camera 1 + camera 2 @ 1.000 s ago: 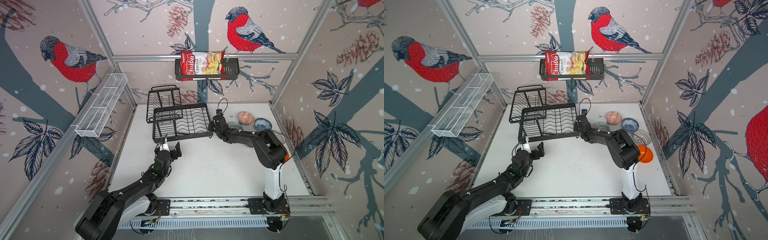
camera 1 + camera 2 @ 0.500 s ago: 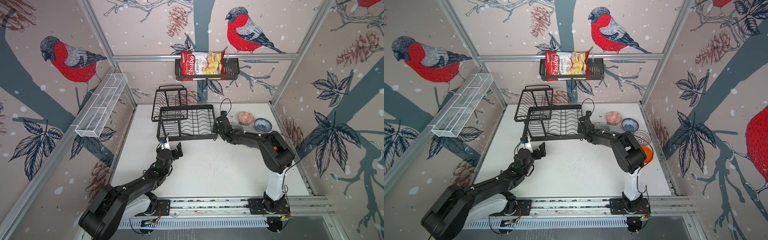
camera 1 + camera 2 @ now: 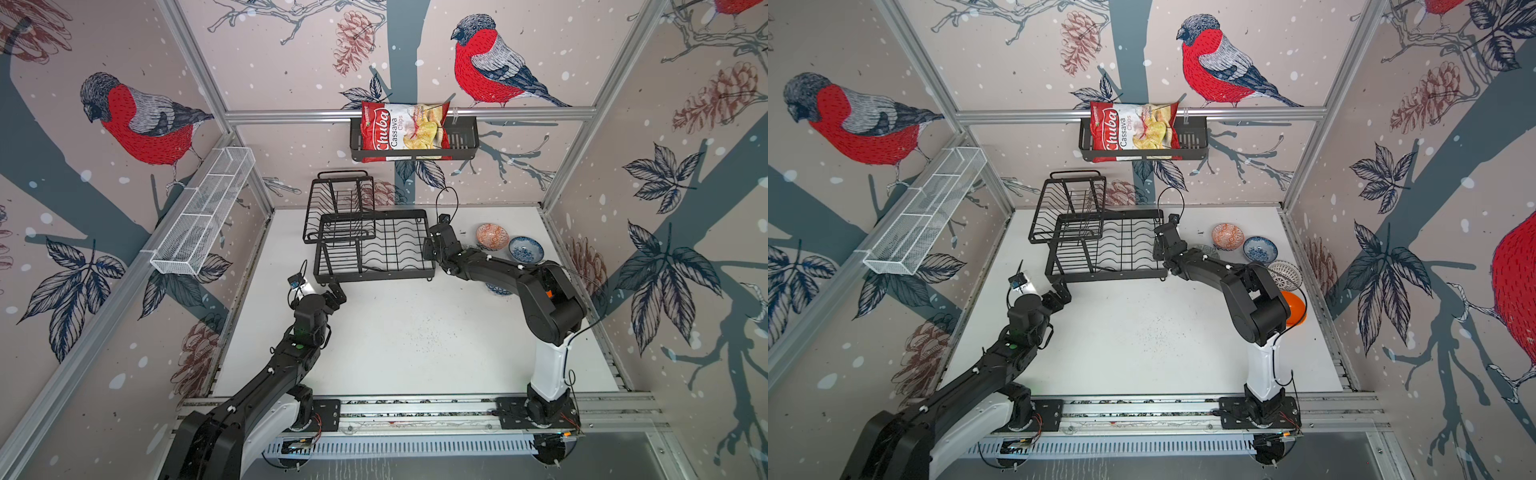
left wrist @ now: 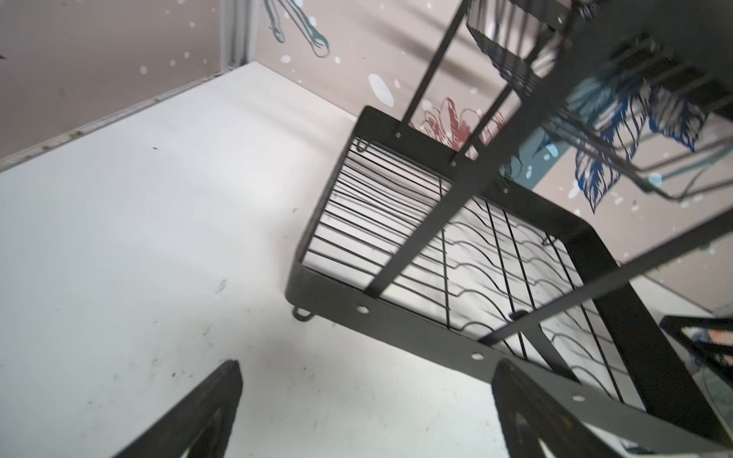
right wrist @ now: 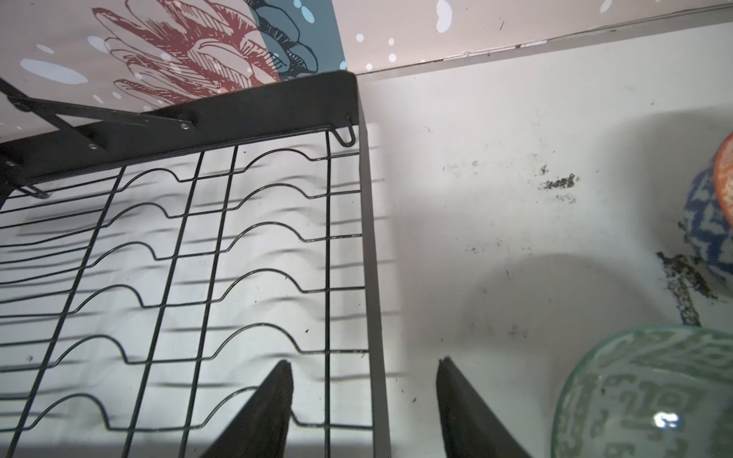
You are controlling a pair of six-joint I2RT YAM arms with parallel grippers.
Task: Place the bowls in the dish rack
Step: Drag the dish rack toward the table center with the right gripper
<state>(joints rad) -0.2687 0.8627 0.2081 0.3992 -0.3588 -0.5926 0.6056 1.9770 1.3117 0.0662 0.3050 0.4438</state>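
Observation:
The black wire dish rack (image 3: 374, 245) (image 3: 1104, 249) stands at the back middle with nothing in it. My right gripper (image 3: 430, 249) (image 5: 365, 363) is open, its jaws standing either side of the rack's right rim (image 5: 373, 277) without gripping it. My left gripper (image 3: 336, 291) (image 4: 369, 363) is open and empty by the rack's front left corner (image 4: 396, 317). On the right of the table lie a salmon-orange bowl (image 3: 1227, 236), a blue-white bowl (image 3: 1260, 250), a white lattice bowl (image 3: 1284, 275) and a plain orange bowl (image 3: 1295, 309). The right arm partly hides a grey-green bowl (image 5: 642, 392).
A white mesh shelf (image 3: 203, 216) hangs on the left wall. On the back wall a black basket (image 3: 415, 145) holds a chips bag. Another patterned blue bowl (image 3: 496, 287) peeks out from under the right arm. The white tabletop (image 3: 415, 332) stretches in front of the rack.
The dish rack slid to the right with the right gripper shut on its rim. That gripper has now opened and let go. The left gripper moved slightly leftward.

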